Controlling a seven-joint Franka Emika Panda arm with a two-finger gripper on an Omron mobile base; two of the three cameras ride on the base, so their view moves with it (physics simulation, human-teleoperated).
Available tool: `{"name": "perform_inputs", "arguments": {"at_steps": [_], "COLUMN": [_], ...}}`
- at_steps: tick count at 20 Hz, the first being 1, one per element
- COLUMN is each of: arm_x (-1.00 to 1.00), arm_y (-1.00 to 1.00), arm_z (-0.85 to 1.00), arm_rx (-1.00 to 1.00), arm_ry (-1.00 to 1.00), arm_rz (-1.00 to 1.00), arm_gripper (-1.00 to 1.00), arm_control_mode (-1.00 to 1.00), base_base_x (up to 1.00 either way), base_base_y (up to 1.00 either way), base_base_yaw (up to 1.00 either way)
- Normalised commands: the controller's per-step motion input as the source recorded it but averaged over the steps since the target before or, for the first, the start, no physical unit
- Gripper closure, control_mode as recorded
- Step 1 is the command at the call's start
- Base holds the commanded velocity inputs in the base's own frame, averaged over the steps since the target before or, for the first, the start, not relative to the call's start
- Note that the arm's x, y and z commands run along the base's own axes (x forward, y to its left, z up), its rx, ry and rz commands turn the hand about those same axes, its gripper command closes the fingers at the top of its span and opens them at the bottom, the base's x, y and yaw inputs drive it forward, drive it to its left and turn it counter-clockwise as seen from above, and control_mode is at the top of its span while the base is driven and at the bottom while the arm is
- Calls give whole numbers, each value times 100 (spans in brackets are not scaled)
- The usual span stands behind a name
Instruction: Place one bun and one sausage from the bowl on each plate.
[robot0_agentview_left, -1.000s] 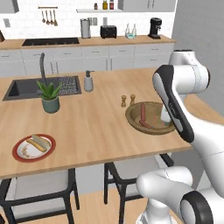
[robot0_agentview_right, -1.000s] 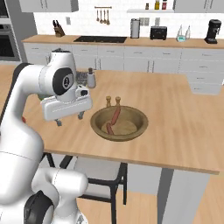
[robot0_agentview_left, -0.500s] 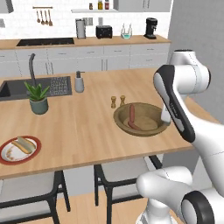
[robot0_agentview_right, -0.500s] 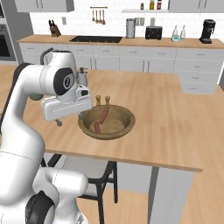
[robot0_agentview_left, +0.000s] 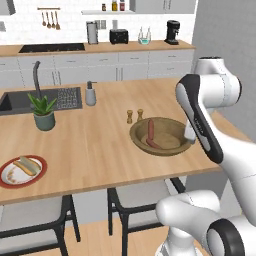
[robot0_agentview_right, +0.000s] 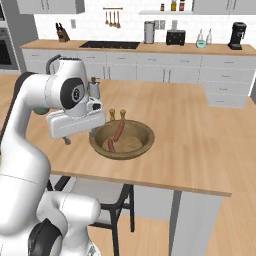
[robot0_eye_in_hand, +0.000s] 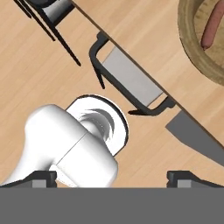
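A: Where is the bowl?

B: The bowl (robot0_agentview_left: 161, 136) sits on the wooden surface (robot0_agentview_left: 95, 135) near its front edge. It is wide, shallow and brown. Inside it lie two sausages: one sausage (robot0_agentview_right: 118, 131) points toward the far rim, and a second sausage (robot0_agentview_right: 111, 146) lies nearer the front. Two small shakers (robot0_agentview_left: 134, 116) stand just behind the bowl.

A: And the plate?

B: A red-rimmed plate (robot0_agentview_left: 22, 171) rests far to the left at the front edge, well apart from the bowl, with a bun on it.

A: How is the arm posed?

B: It rises from the base, bends at a high elbow and folds back down, so the hand hangs over the front edge beside the bowl. The end effector (robot0_agentview_right: 75, 125) points downward, off the surface. In the hand view its two fingertips (robot0_eye_in_hand: 40, 177) stand wide apart with nothing between them, so it is released. That view looks down past the edge at a dark chair (robot0_eye_in_hand: 131, 83) and the wooden floor.

A: The rest of the room?

B: A potted plant (robot0_agentview_left: 43, 111), a soap dispenser (robot0_agentview_left: 90, 94) and a dark sink (robot0_agentview_left: 20, 100) with a faucet are at the left. Behind, white cabinets carry a cooktop (robot0_agentview_left: 51, 47), a toaster (robot0_agentview_left: 118, 35) and a coffee machine (robot0_agentview_left: 172, 32).
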Motion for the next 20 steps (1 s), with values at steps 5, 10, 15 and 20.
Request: {"name": "perform_inputs", "arguments": {"at_steps": [5,10,15,20], "arm_x": [3,20,31,77], "arm_y": [-11,-14,0,-8], "arm_z": [-16,-3,-14,-63], "arm_rx": [3,3,-2,-3], "arm_ry": [10,2,0,1], "arm_rz": [-27,-39,-7,-2], "arm_gripper": [-100,-100,-100,-100], "arm_control_mode": [-100,-100,-100,-100], "base_base_x": [0,0,0,0], "base_base_y": [0,0,0,0], "base_base_yaw": [0,0,0,0]}}
